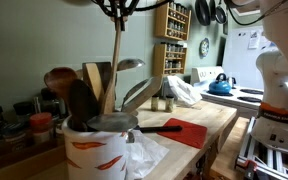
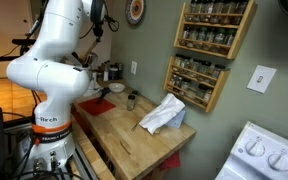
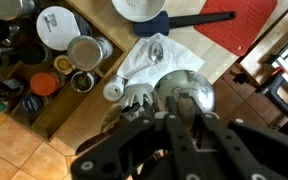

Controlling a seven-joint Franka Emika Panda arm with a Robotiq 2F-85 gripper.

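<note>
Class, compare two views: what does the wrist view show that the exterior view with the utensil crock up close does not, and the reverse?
Only the wrist view shows the tiled floor and a top-down look into the utensils. Only the exterior view shows the blue kettle, the spice rack, the decorative wall plate and the crock's painted side. Both show the hand, shut on the top of a wooden handle, plus the metal ladle and the red mat.
</note>
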